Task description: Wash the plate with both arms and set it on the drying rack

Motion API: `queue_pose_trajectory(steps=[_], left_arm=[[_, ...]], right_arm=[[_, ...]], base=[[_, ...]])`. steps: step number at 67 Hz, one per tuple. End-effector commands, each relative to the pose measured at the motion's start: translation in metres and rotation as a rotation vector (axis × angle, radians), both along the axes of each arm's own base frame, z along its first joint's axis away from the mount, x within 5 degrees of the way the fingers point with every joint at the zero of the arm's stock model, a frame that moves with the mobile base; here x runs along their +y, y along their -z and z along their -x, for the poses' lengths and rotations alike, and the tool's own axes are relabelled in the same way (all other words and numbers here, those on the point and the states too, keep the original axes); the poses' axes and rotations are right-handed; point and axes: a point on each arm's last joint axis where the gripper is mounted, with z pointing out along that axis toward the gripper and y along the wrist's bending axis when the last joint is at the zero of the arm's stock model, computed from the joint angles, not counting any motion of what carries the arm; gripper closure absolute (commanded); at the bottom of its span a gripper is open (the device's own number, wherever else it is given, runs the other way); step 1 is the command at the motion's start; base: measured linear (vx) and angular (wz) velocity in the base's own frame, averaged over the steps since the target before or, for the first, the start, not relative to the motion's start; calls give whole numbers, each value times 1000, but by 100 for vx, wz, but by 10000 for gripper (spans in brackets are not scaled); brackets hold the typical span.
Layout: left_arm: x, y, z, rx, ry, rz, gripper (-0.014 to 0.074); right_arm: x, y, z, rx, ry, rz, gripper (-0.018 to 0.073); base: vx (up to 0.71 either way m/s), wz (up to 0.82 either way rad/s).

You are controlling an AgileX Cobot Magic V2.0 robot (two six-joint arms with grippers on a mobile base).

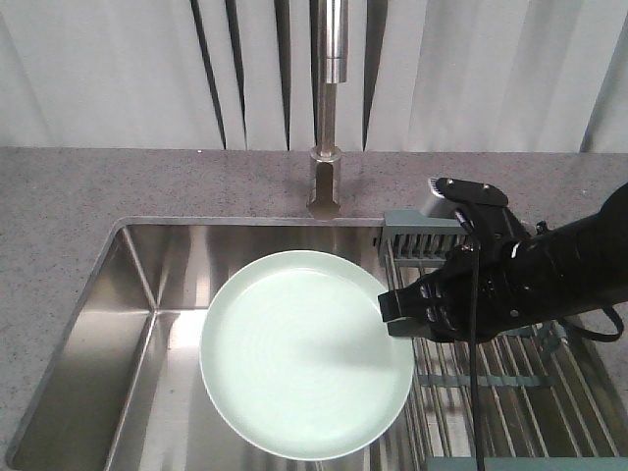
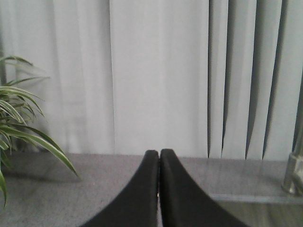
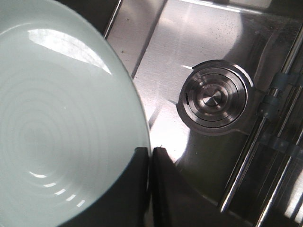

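one plate (image 1: pixel 294 373), seemingly above sink (image 1: pixel 132 285), right gripper (image 3: pixel 149 152) clamping rim

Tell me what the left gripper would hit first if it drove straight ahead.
Likely the vertical blinds, just above the grey countertop; nothing nearer shows ahead of the left gripper, but depth is unclear.

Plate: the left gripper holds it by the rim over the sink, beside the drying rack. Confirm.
Wrong arm: the right gripper grips the plate by the rim, as the exterior front view shows. The left gripper is shut and empty. Over the sink, beside the drying rack, stands.
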Motion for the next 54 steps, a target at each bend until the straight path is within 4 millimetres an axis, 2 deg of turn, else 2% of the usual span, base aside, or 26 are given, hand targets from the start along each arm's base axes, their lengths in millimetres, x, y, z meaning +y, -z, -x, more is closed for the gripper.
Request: queue_pose_trajectory(steps=[1, 9, 17, 29, 54], left_arm=[[0, -24, -14, 63, 5, 2, 603], [1, -30, -35, 201, 12, 6, 603], [2, -21, -58, 312, 14, 12, 603], [3, -8, -82, 425, 16, 21, 603], [5, 9, -113, 536, 14, 29, 582]], right_arm=[[0, -20, 0, -74, 17, -45, 561], [0, -20, 0, -73, 18, -46, 561], [0, -20, 0, -73, 18, -46, 561], [0, -20, 0, -73, 18, -46, 561], [0, -20, 0, -74, 17, -45, 561]], base=[[0, 0], [0, 0], [0, 0], [0, 0], [0, 0]])
